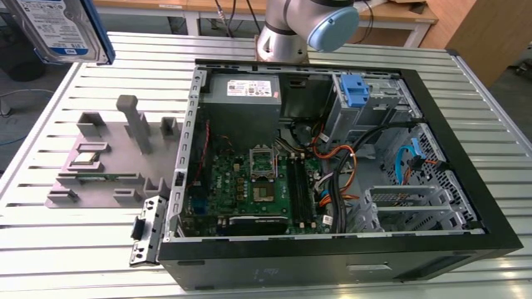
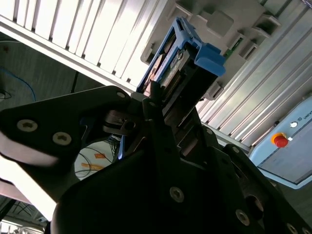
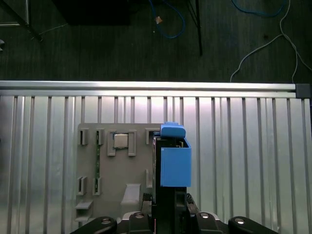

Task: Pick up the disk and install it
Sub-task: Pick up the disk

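Over the slatted table (image 1: 83, 249), near its edge on the exterior view's left, you are holding the disk (image 1: 58, 28) lifted clear of the surface. The gripper (image 3: 168, 207) is clamping narrowly on one end of the disk, and the blue bracket (image 3: 174, 165) is showing in both wrist views. The grey parts fixture (image 1: 108, 177) is lying beneath, apart from it. The open computer case (image 1: 332, 255) is sitting mid-table, well apart from the disk, with a blue latch (image 1: 356, 90) standing at its drive cage. Judgement: pick-up is looking done; installation is not yet done.
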`<state>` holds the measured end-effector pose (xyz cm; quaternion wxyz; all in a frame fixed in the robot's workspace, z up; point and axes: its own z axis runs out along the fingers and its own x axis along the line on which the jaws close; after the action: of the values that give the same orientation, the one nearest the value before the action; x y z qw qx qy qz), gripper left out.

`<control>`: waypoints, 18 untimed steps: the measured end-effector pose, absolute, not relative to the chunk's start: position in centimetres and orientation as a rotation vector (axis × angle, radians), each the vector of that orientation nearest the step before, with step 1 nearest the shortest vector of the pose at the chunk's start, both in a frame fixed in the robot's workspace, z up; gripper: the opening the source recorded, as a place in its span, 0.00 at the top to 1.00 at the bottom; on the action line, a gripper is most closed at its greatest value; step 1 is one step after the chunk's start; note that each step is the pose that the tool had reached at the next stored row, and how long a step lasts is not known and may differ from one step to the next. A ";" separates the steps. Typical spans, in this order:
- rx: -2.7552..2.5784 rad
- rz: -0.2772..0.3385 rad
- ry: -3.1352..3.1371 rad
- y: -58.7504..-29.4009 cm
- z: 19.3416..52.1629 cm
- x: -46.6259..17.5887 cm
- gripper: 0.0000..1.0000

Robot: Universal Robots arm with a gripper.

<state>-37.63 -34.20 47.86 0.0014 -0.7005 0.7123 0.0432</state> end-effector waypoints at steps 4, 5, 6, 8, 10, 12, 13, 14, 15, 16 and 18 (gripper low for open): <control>-2.199 0.136 2.236 -34.2 47.9 -37.6 0.65; -2.199 0.136 2.236 -34.2 47.9 -37.6 0.65; -2.199 0.136 2.236 -34.2 47.9 -37.6 0.65; -2.199 0.136 2.236 -34.2 47.9 -37.5 0.65; -2.199 0.136 2.236 -34.2 47.9 -37.5 0.65; -2.198 0.136 2.236 -34.2 47.9 -37.5 0.65; -2.199 0.136 2.236 -34.2 47.9 -37.5 0.65; -2.199 0.136 2.236 -34.2 47.9 -37.5 0.65; -2.199 0.136 2.236 -34.2 47.9 -37.5 0.65; -2.198 0.136 2.235 -34.2 47.9 -37.5 0.65; -2.199 0.136 2.236 -34.2 48.0 -37.5 0.65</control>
<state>-37.52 -34.20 48.00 0.0016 -0.7005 0.7123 0.0434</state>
